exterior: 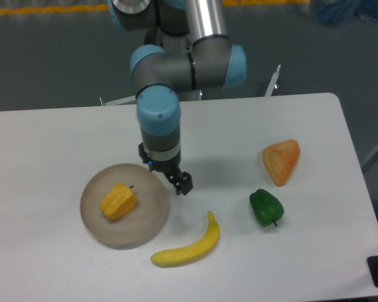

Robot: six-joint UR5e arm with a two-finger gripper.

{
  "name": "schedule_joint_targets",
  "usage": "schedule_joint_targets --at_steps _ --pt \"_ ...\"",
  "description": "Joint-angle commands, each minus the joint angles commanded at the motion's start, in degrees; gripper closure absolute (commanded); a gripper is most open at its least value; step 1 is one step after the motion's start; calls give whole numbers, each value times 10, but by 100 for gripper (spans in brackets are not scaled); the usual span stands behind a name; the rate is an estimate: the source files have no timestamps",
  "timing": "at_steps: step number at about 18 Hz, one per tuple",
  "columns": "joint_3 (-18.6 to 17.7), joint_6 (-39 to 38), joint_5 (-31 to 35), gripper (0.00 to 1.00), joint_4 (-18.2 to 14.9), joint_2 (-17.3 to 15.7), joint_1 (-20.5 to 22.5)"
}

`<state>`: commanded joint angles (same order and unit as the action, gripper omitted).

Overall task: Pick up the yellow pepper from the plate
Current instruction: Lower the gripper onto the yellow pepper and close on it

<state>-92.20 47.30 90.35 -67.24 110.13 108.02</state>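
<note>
The ribbed, blocky yellow-orange pepper [118, 201] lay on the round, flat beige plate [148, 217]. The black two-finger gripper [179, 184] hung at the plate's right rim; whether its jaws were parted could not be told.

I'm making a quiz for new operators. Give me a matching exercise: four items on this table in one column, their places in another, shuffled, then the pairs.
Items:
1. yellow pepper
2. banana
3. green pepper
4. gripper

Places:
A. just below the orange wedge
B. over the plate's right rim
C. on the plate
D. on the table at the front, between plate and green pepper

Pairs: 1-C, 2-D, 3-A, 4-B
</note>
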Motion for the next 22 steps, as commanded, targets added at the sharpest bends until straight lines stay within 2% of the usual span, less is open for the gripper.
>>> schedule_joint_targets --at_steps 7,13,15,17,18,20,21,22 --pt "18 -69 -1 0 1 32 -62" --pt "43 -108 -1 0 1 71 -86" --pt "44 -111 2 0 7 83 -89" --pt "43 -102 1 0 27 89 -90" --pt "44 -102 1 6 34 92 -90" --pt "41 -101 1 69 38 92 -90" --pt "44 -101 1 89 40 91 -90" --pt "49 -101 1 100 40 91 -90"
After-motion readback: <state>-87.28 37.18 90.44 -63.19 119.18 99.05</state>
